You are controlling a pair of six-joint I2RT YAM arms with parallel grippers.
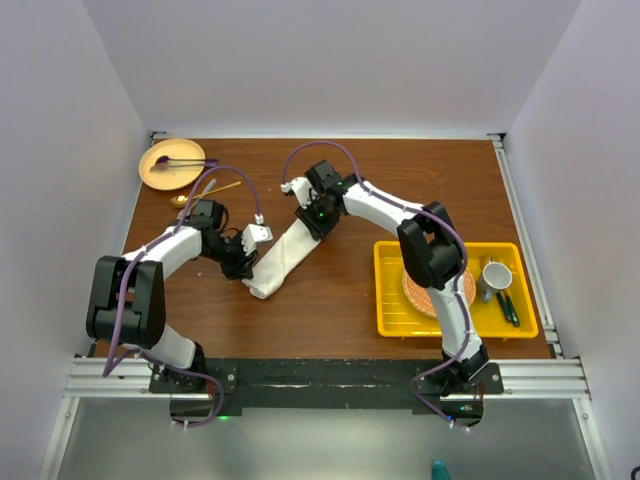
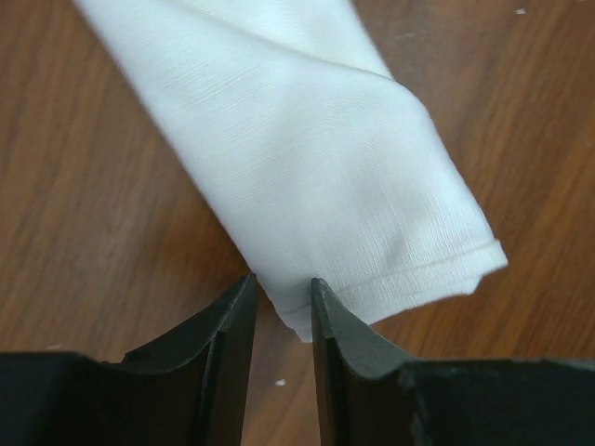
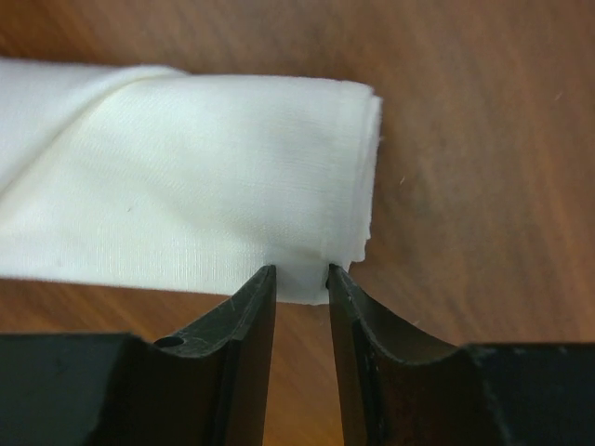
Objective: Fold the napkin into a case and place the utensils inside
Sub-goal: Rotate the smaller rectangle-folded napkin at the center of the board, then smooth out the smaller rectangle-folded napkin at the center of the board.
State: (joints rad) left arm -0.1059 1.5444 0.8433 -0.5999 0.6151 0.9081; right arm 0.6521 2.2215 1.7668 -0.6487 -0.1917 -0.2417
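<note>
The napkin [image 1: 283, 255] lies on the wooden table as a narrow cream-white strip, folded lengthways and running diagonally. My left gripper [image 1: 249, 273] is at its near-left end. In the left wrist view the jaws of the left gripper [image 2: 284, 290] pinch the corner of the napkin [image 2: 316, 158]. My right gripper [image 1: 308, 221] is at the far end. In the right wrist view the right gripper [image 3: 300, 274] pinches the hemmed corner of the napkin [image 3: 186, 204], which puckers between the tips. The gold utensils [image 1: 205, 192] lie on the table at the far left, beside the plate.
A tan plate [image 1: 158, 172] holding a purple utensil [image 1: 176, 160] sits at the far left corner. A yellow tray [image 1: 395, 320] at the right holds a woven orange mat [image 1: 425, 298], a cup [image 1: 495, 275] and dark green-handled utensils [image 1: 508, 308].
</note>
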